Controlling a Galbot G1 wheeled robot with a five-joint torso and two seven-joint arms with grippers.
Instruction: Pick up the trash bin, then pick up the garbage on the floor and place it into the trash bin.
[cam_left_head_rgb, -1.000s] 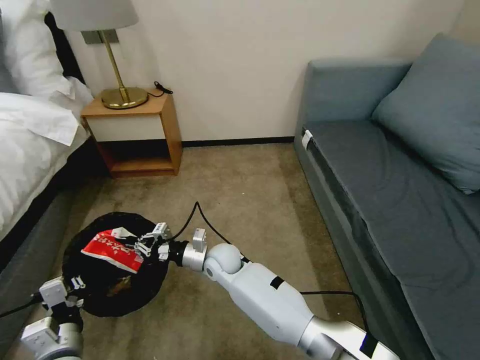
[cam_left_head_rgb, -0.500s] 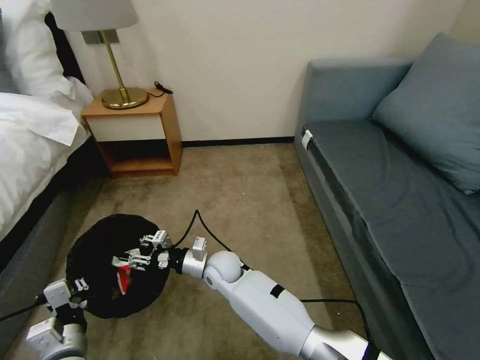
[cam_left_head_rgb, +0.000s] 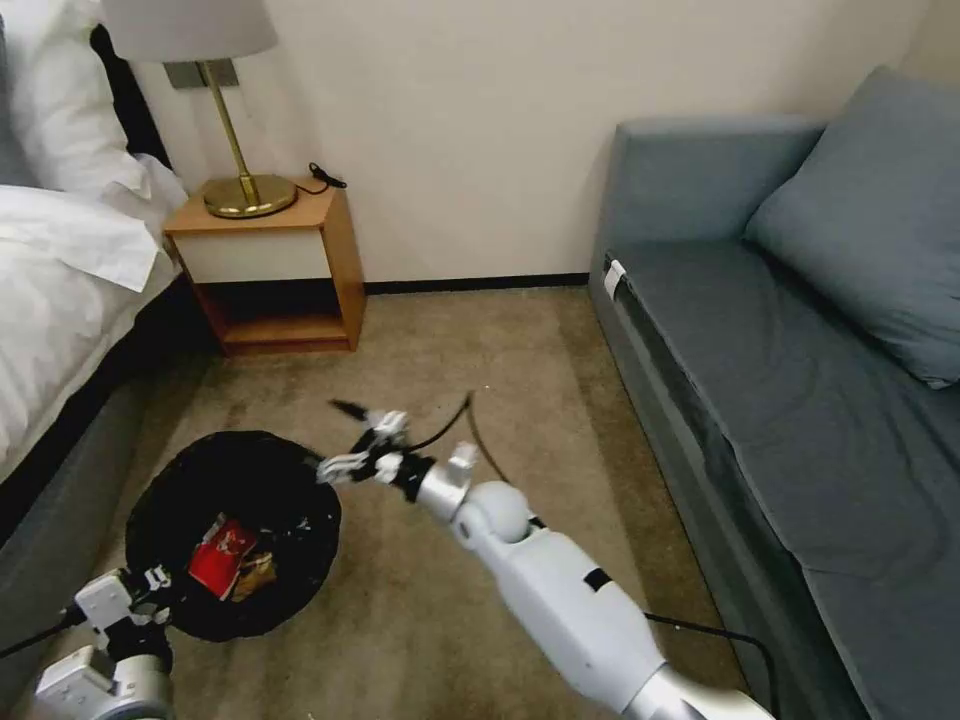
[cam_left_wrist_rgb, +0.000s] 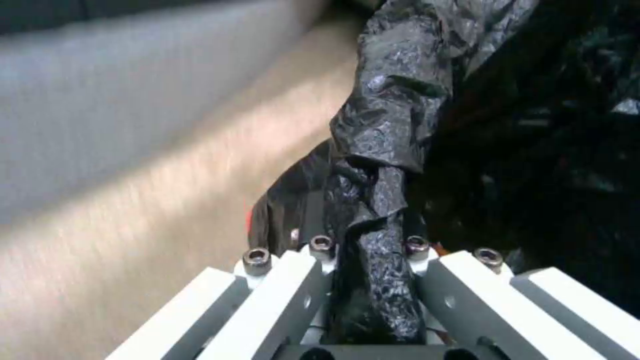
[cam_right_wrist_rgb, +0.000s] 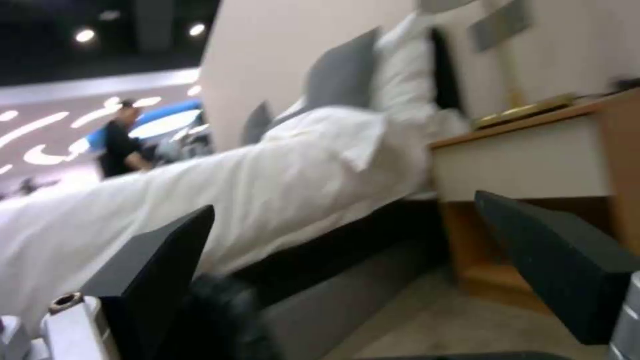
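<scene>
The trash bin (cam_left_head_rgb: 190, 480), lined with a black bag, hangs low at the left, just over the carpet. In it lie the red-white packet (cam_left_head_rgb: 222, 567) and a yellow-brown wrapper (cam_left_head_rgb: 256, 574). My left gripper (cam_left_head_rgb: 150, 590) is shut on the bin's near rim; in the left wrist view its fingers (cam_left_wrist_rgb: 293, 280) pinch a fold of the black bag (cam_left_wrist_rgb: 387, 125). My right gripper (cam_left_head_rgb: 340, 440) hovers open and empty above the bin's right edge. The right wrist view shows its dark fingers (cam_right_wrist_rgb: 160, 260) spread wide with nothing between them.
A bed (cam_left_head_rgb: 60, 300) runs along the left and a wooden nightstand (cam_left_head_rgb: 270, 270) with a brass lamp stands at the wall. A grey-blue sofa (cam_left_head_rgb: 780, 380) fills the right. Open carpet (cam_left_head_rgb: 480, 350) lies between them. A black cable (cam_left_head_rgb: 470, 420) loops off my right wrist.
My right gripper let go of the red-white packet, which dropped into the bin. The gripper then rose and swung right, off the bin's opening. The left gripper kept its hold.
</scene>
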